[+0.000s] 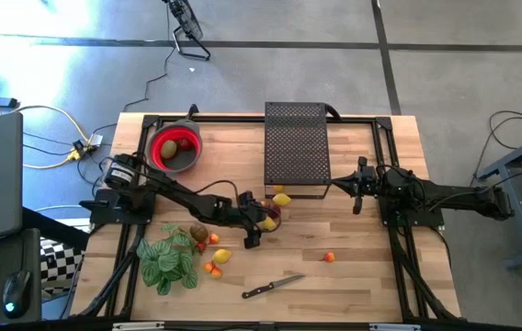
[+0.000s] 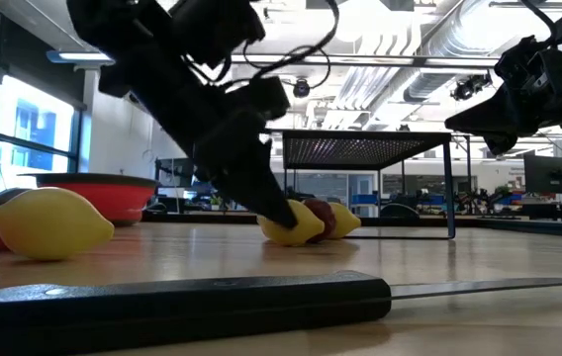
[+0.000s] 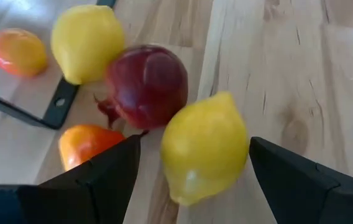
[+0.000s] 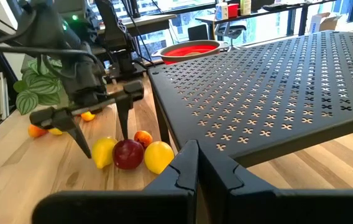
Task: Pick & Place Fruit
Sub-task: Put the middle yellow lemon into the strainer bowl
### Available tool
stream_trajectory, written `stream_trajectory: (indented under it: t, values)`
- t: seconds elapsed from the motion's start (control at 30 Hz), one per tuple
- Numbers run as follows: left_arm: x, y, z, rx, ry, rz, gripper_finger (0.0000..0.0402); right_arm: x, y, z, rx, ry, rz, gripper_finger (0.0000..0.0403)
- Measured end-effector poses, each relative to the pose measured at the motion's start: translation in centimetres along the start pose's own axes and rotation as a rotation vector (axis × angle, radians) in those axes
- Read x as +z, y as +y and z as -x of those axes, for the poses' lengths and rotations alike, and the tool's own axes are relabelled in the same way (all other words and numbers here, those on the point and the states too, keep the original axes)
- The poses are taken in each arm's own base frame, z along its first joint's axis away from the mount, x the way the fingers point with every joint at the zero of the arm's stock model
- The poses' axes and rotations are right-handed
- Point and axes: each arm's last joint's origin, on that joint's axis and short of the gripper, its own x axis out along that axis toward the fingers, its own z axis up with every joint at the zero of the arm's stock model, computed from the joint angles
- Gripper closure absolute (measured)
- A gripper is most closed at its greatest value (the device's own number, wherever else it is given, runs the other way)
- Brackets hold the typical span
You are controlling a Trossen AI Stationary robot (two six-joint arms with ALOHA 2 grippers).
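Fruit sits clustered mid-table by the front left corner of the black perforated stand (image 1: 297, 142): a lemon (image 3: 203, 147) lies between the spread fingers (image 3: 294, 180) of the left gripper (image 1: 263, 222), which straddles it on the wood without visibly clamping it. Touching that lemon is a dark red apple (image 3: 146, 84), with a second lemon (image 3: 87, 41) beyond it and two small orange fruits (image 3: 84, 143) close by, one of them under the stand's edge. The left arm reaches in from the table's left side.

Farther left, a kiwi (image 1: 198, 233), another lemon (image 1: 221, 256) and small orange pieces (image 1: 212, 268) lie beside the leafy plant (image 1: 167, 258). One orange piece (image 1: 329, 257) rests alone, right of centre. The red bowl (image 1: 175, 147) at the back left already holds a kiwi and a red fruit. A knife (image 1: 272, 288) lies near the front edge.

The right gripper (image 4: 196, 160) hovers beside the stand's right side, fingers pressed together, holding nothing.
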Motion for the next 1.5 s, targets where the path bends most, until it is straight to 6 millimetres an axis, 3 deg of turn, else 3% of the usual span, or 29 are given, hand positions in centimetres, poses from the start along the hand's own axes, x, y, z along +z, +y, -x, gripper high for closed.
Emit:
stream_trajectory:
  t: [0.9,1.3,1.5]
  values:
    - [-0.4,-0.1,-0.5,-0.009,0.007,0.029,0.0107,0.0,0.0,0.0,0.0,0.0,0.0,0.0401]
    - [-0.4,-0.1,-0.5,-0.014,0.008,0.029,0.0197,0.0,0.0,0.0,0.0,0.001,0.0,0.0401]
    - [0.9,-0.8,-0.4,-0.131,0.001,0.038,0.0192,0.0,0.0,0.0,0.0,0.0,0.0,0.0401]
